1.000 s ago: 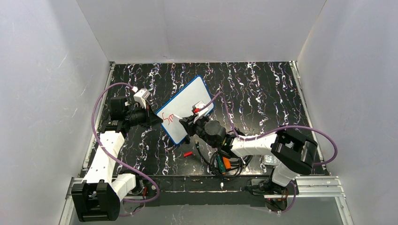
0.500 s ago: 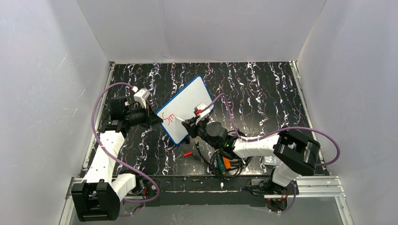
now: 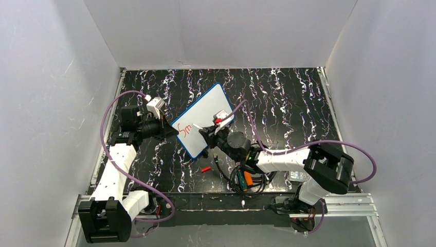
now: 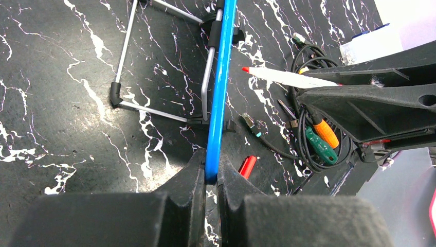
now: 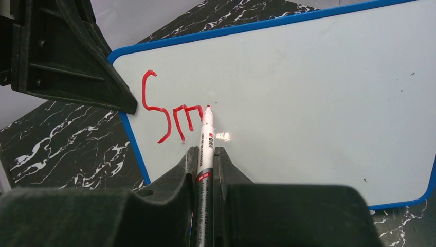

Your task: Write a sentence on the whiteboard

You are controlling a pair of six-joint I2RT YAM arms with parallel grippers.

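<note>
The whiteboard (image 3: pixel 203 117), white with a blue rim, stands tilted on a wire stand (image 4: pixel 154 110) in the middle of the table. My left gripper (image 3: pixel 169 131) is shut on its blue left edge (image 4: pixel 218 103). My right gripper (image 5: pixel 206 154) is shut on a white marker (image 5: pixel 205 149) with a red tip; the tip is just off the board. The sentence (image 5: pixel 172 117) is red and reads "Sm"; it also shows in the top view (image 3: pixel 185 127). The marker also shows in the left wrist view (image 4: pixel 288 77).
A red marker cap (image 3: pixel 206 168) lies on the black marbled table in front of the board, also in the left wrist view (image 4: pixel 248 165). A coil of black cable with orange and green tools (image 3: pixel 247 180) lies under my right arm. A white box (image 4: pixel 370 43) sits nearby.
The right gripper has shifted slightly right along the board with the marker, and the red writing has grown by a stroke. The left arm and the board have not moved.
</note>
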